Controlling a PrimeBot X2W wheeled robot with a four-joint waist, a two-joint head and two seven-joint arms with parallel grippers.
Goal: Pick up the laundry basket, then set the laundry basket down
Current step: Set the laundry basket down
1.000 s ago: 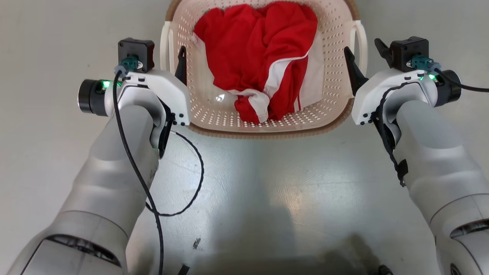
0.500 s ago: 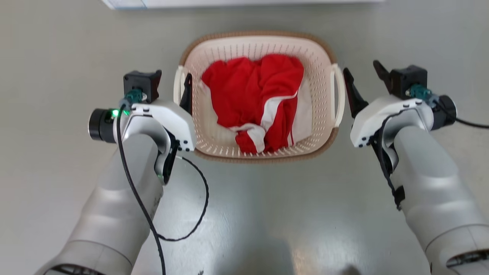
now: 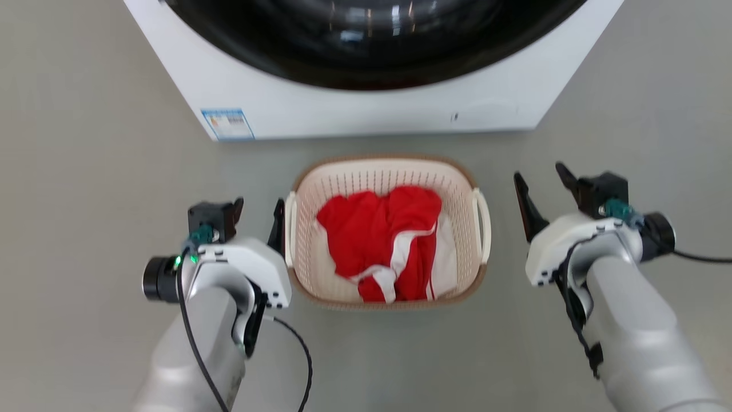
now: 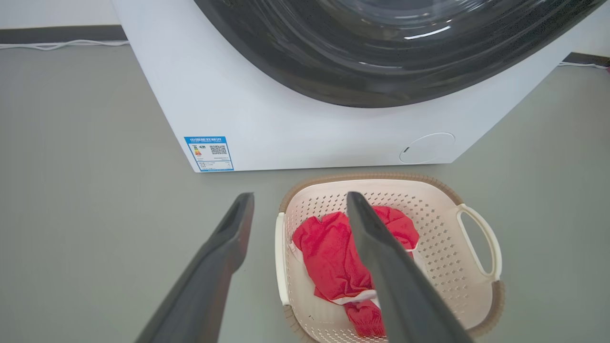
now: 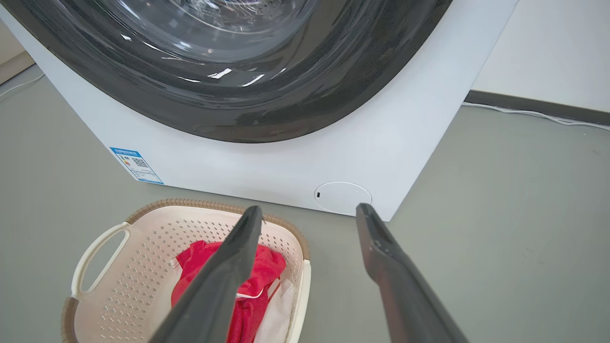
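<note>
Head view shows the left gripper [image 3: 257,214] with its fingers spread apart at 9 o'clock of the laundry basket [image 3: 354,183], its inner finger just beside the white left handle [image 3: 290,229]. The right gripper [image 3: 539,186], likewise spread and empty, sits at 3 o'clock, a little apart from the right handle [image 3: 485,226]. The basket stands on the grey floor [image 3: 86,171] with a red-and-white garment [image 3: 380,240] inside, and nothing grips it. I read this as either the approach to the lift or the basket already set down; I cannot tell which. If the lift is to come, each gripper must drop to its handle and both must close together. At 12 o'clock the washing machine [image 3: 366,109] stands near the brown rim [image 3: 389,157], so room is tight there. Open floor lies at 3, 6 and 9 o'clock.
</note>
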